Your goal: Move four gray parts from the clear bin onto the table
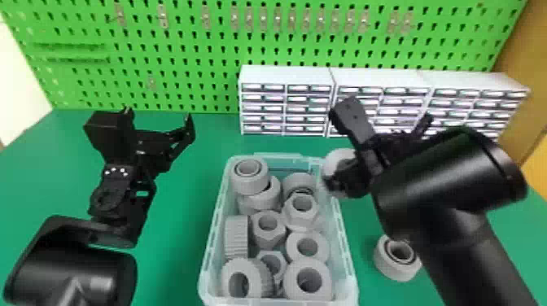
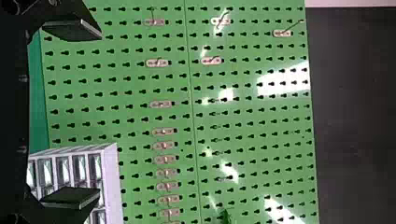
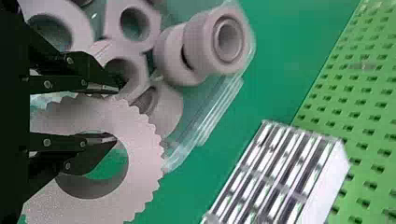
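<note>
A: Risks, near to far?

B: Ring on the table [image 1: 391, 269], near the right forearm [image 1: 460, 264]: a low sweep of the arm could nudge it. Next, the toothed gear [image 3: 144, 164], pinched by its wall in the right gripper [image 3: 116, 113], one finger in the bore, one outside; they stand apart by the wall's thickness. One-sided hold, so it could tilt or slip. It hangs by the clear bin's [image 1: 345, 246] right rim; too low a path could catch it there.

A: Left gripper [image 1: 158, 116]?

B: Wide apart, empty.

A: Counts, same order?

B: Loose ring, one. Gray parts visible in the bin, about ten; hidden ones, cannot tell. Held gear, one. Grippers, two. Drawer cabinets [image 1: 285, 76], three. Pegboard [image 1: 203, 44], one.
</note>
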Controlling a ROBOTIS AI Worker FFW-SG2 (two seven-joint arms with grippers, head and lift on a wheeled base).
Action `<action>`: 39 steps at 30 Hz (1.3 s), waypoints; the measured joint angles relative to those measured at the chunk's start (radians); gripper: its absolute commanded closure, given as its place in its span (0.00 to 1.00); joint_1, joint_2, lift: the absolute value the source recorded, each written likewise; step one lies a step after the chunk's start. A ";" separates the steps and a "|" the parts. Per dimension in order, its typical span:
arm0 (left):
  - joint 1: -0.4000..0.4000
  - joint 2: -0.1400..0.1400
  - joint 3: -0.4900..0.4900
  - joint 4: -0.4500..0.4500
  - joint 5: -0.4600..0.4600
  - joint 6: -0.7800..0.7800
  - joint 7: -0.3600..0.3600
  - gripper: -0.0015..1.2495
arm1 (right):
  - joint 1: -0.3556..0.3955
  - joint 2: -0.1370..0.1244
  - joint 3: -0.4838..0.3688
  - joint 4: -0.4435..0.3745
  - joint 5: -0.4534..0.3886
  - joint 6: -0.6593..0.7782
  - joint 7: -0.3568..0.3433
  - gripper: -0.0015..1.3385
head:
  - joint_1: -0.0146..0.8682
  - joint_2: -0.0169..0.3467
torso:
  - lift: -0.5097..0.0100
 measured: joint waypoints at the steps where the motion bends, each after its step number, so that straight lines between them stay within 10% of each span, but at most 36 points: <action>1: 0.000 0.000 0.001 -0.001 0.000 0.000 0.000 0.09 | 0.007 0.000 -0.010 -0.003 0.022 0.003 0.013 0.84 | 0.78 0.14 | 0.89; 12: 0.000 0.001 0.004 -0.002 0.000 0.001 0.000 0.09 | 0.078 -0.003 -0.164 -0.004 0.192 0.005 0.085 0.84 | 0.78 0.14 | 0.89; 39: -0.003 0.002 -0.006 -0.002 0.000 0.001 0.000 0.09 | 0.078 0.019 -0.354 0.327 0.152 -0.274 0.082 0.84 | 0.78 0.14 | 0.89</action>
